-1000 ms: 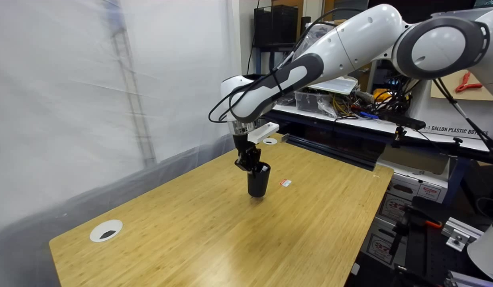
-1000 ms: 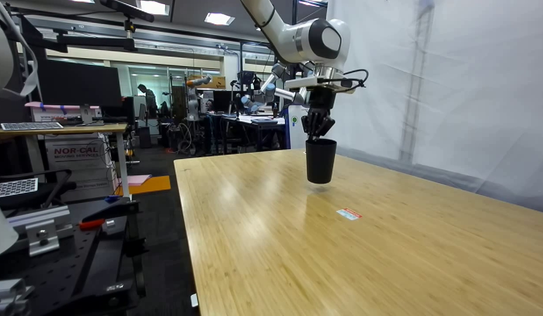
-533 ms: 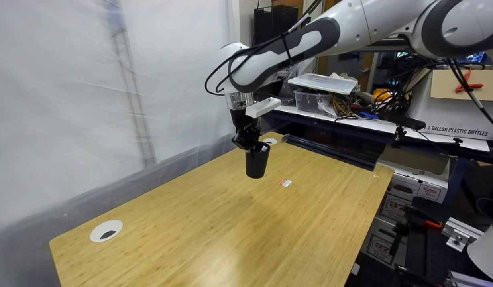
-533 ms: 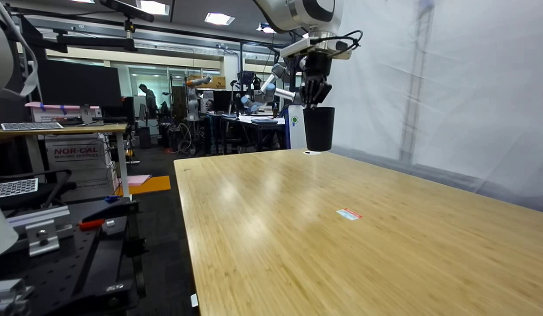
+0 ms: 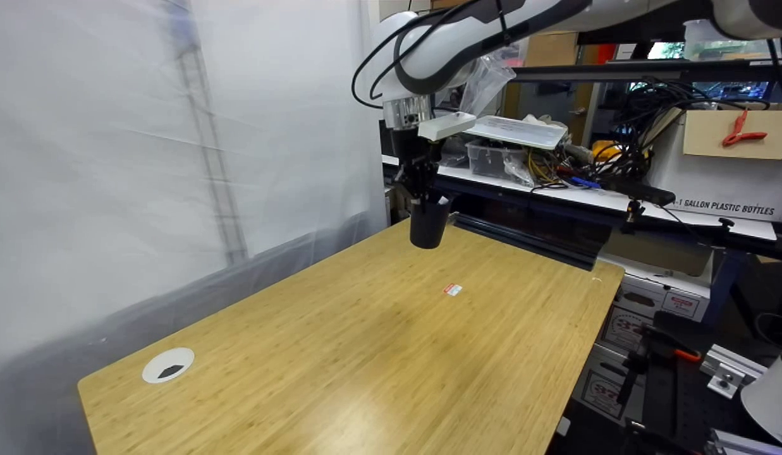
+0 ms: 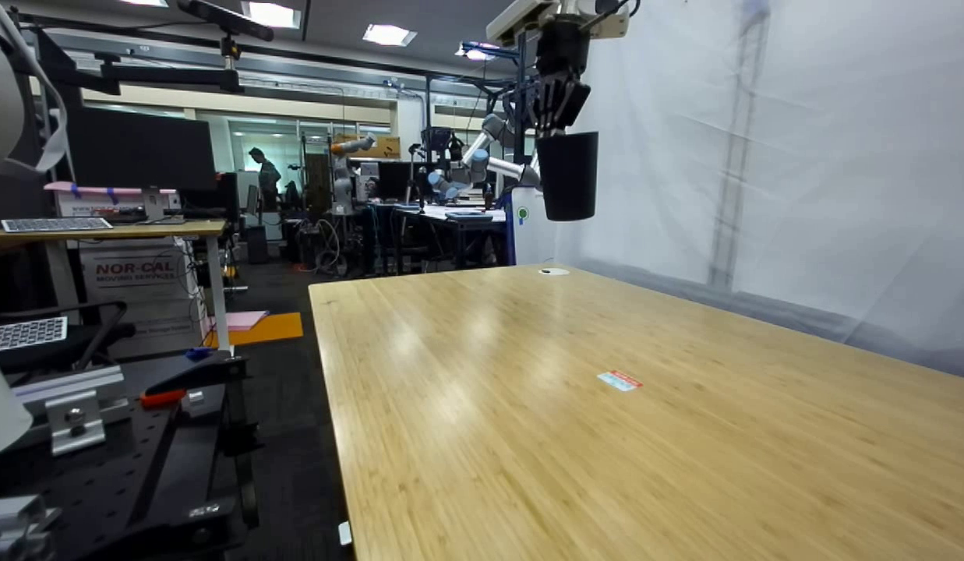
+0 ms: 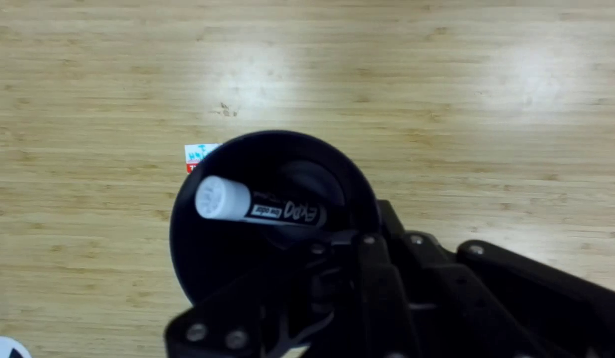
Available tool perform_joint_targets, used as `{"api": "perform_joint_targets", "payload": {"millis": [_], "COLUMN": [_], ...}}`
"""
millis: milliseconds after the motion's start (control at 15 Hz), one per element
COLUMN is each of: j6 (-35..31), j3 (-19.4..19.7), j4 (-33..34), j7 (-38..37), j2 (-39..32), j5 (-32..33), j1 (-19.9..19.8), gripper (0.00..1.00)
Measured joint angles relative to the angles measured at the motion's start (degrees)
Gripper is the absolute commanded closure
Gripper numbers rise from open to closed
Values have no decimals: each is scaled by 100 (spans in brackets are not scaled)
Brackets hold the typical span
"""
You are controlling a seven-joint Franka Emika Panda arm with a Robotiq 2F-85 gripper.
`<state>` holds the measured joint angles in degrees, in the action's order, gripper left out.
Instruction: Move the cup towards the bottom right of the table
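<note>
The small black cup (image 5: 428,226) hangs upright in the air above the light wood table (image 5: 340,341). In the other pictures, the cup (image 6: 567,178) is well above the table's surface (image 6: 513,421) and the cup (image 7: 247,159) shows from the side. My gripper (image 5: 422,197) is shut on the cup's wall at its rim, with one finger inside and one outside. The gripper (image 6: 554,131) sits at the top of the cup. In the wrist view the gripper (image 7: 372,233) is dark, and its fingertips are partly hidden. A white-capped marker (image 7: 267,206) leans inside the cup.
A red-and-white sticker (image 5: 452,289) lies flat on the table. A white ring-shaped disc (image 5: 168,365) is set in the table near the curtain (image 5: 289,126). A cluttered workbench (image 5: 530,177) stands beyond the table's end. A black rail (image 5: 523,240) runs along that end.
My gripper has lifted the cup from just above the table to well above it. In an exterior view the cup has also shifted slightly right during the last half second. The grip is unchanged.
</note>
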<state>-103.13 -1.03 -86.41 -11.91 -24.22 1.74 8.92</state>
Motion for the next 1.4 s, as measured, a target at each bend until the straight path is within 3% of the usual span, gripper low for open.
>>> {"api": "perform_joint_targets", "payload": {"millis": [733,1400], "j6": [-290,-1060], "j3": [166,411], "j4": [-2059,-3299], "j7": [49,261], "j2": [1347,1616], "j5": [-10,-53], "j1": [-546,-966], "gripper": [99,99]}}
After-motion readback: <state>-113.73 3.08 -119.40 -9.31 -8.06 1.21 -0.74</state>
